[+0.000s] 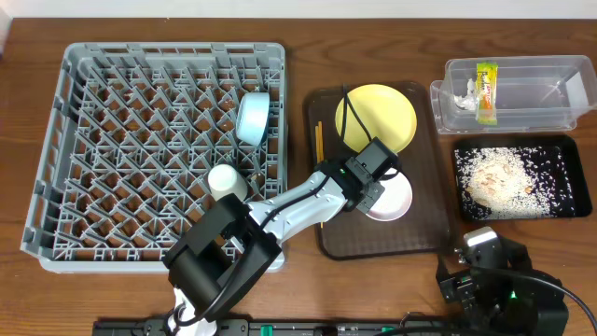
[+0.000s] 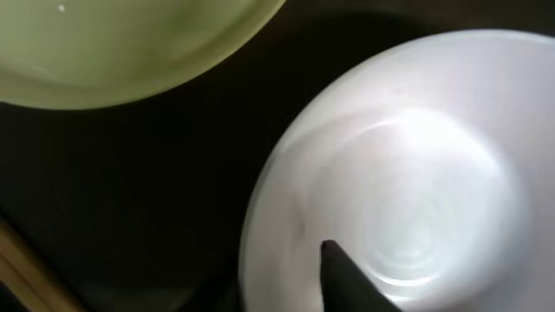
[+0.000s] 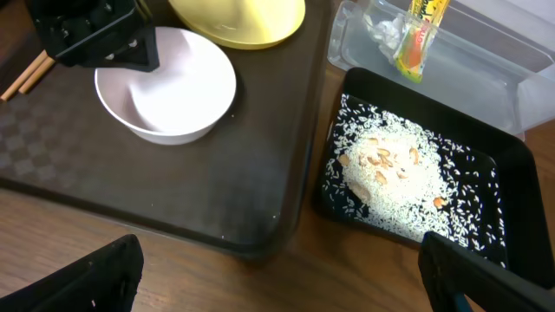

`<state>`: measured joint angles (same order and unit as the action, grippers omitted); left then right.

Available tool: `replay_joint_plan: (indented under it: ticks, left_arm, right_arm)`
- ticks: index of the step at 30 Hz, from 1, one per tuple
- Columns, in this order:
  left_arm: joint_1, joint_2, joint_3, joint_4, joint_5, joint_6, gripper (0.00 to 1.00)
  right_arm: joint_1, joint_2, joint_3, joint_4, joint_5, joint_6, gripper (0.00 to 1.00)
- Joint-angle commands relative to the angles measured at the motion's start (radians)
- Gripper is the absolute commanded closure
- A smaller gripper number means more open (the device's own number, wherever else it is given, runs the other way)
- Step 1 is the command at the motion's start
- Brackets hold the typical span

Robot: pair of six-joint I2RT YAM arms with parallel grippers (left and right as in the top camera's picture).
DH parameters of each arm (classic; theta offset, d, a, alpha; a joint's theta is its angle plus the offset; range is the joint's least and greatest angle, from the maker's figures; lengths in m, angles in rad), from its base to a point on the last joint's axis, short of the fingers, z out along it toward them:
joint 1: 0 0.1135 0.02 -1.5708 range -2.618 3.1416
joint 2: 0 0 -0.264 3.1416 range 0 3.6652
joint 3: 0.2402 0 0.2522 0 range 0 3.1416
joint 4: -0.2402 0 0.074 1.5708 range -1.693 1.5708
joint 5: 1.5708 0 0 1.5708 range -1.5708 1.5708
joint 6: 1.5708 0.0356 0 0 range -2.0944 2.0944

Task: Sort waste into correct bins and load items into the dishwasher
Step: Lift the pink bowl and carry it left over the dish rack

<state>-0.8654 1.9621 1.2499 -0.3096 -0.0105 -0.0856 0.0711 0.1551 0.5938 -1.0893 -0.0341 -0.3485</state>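
The left pincer (image 1: 377,190) has one finger (image 2: 347,277) inside the white bowl (image 1: 399,202) directly beneath it, but whether it is clamped on the rim I cannot tell; the right pincer (image 3: 277,286) stands wide apart, empty. Seat the rim before lifting, I judge, avoiding the yellow plate (image 1: 381,114) just beyond, then carry toward the dish rack (image 1: 140,159) far to its left. The print on the snack wrapper (image 1: 485,91) is unreadable.

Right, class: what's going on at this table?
The left pincer is at the rim of the white bowl on the brown tray, one finger inside, beside the yellow plate. A blue bowl and cup stand in the rack. Wrapper and tissue are in the clear tub, rice in the black tray. The right pincer hangs open.
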Motion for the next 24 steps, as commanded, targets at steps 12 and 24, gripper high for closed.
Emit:
replay_joint_plan:
  ticks: [12, 24]
  left_arm:
    - [0.029, 0.013, 0.016, -0.004, -0.002, -0.003, 0.94]
    - [0.150, -0.233, 0.028, 0.005, -0.294, -0.016, 0.94]
  right_arm:
    - [-0.007, -0.001, -0.001, -0.003, -0.008, -0.008, 0.01]
    - [-0.007, -0.001, -0.001, -0.003, -0.008, -0.008, 0.01]
